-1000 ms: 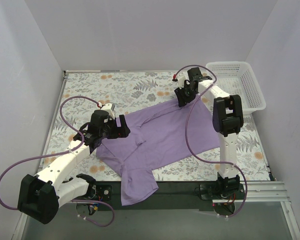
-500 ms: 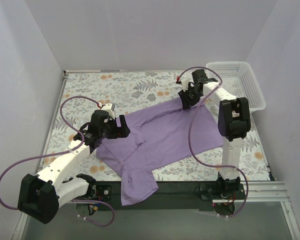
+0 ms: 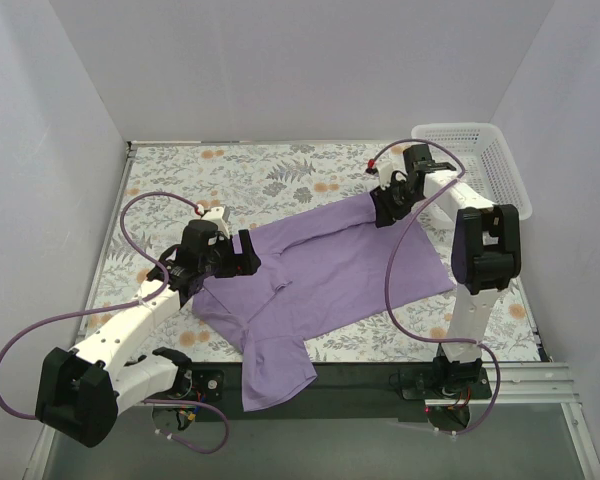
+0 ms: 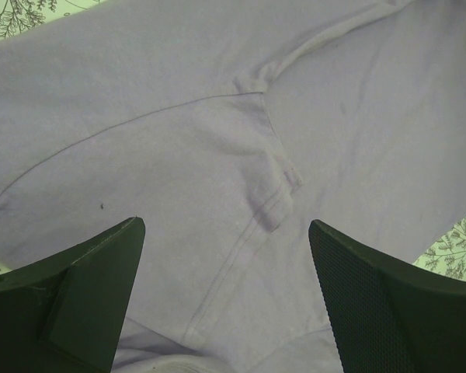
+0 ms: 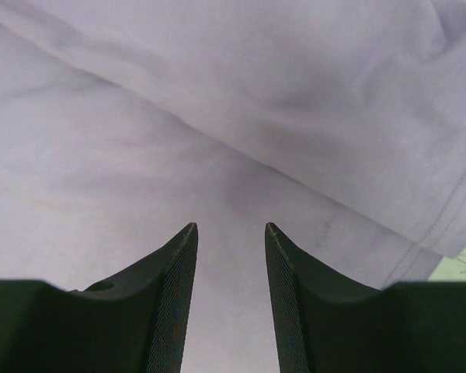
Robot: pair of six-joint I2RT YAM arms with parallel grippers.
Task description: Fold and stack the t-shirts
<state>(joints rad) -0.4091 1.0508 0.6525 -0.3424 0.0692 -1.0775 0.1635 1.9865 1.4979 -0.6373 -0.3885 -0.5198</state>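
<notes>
T-shirt (image 3: 330,270): lavender-purple cotton knit, soft and creased, spread across the middle of the surface, one end draped over the near edge.
Surface (image 3: 240,175): pale cover with a leaf-and-flower print.
Basket (image 3: 480,165): white plastic lattice, rectangular, in the far right corner.
Left tool (image 4: 225,225): black textured fingers wide apart above the cloth, at the shirt's left end.
Right tool (image 5: 231,227): fingers a narrow gap apart over the shirt's far right corner, nothing visibly pinched.
Left wrist only: curved seam, puckered ridge, tiny dark speck.
Right wrist only: overlapping layer with a stitched hem.
</notes>
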